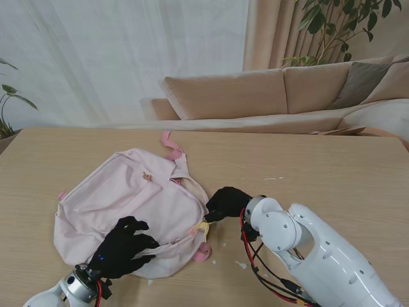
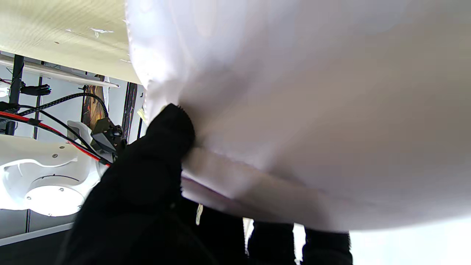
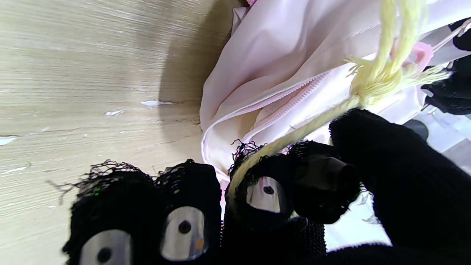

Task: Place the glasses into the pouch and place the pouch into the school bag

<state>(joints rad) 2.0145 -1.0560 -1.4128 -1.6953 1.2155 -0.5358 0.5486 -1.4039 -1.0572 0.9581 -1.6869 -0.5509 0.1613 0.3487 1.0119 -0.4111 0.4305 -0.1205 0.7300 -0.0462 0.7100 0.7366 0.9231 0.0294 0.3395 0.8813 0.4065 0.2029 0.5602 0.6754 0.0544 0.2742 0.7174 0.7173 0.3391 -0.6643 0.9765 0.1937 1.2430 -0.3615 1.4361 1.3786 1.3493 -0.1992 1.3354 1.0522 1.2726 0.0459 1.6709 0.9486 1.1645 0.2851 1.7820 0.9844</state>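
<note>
The pale pink school bag (image 1: 128, 204) lies flat on the wooden table (image 1: 319, 166), left of centre. My left hand (image 1: 124, 246), in a black glove, is part open at the bag's near edge, with a fold of the pink fabric (image 2: 257, 184) between its fingers. My right hand (image 1: 225, 203) sits at the bag's right edge, shut on a yellow cord (image 3: 331, 114) tied to the zip; the cord's knot (image 1: 202, 227) shows beside the zipper (image 3: 294, 95). Neither glasses nor pouch can be seen in any view.
A pink carry loop (image 1: 170, 146) lies at the bag's far end and a pink strap buckle (image 1: 202, 253) at its near right corner. Small white flecks (image 1: 241, 264) dot the table. A beige sofa (image 1: 268, 96) stands beyond the far edge.
</note>
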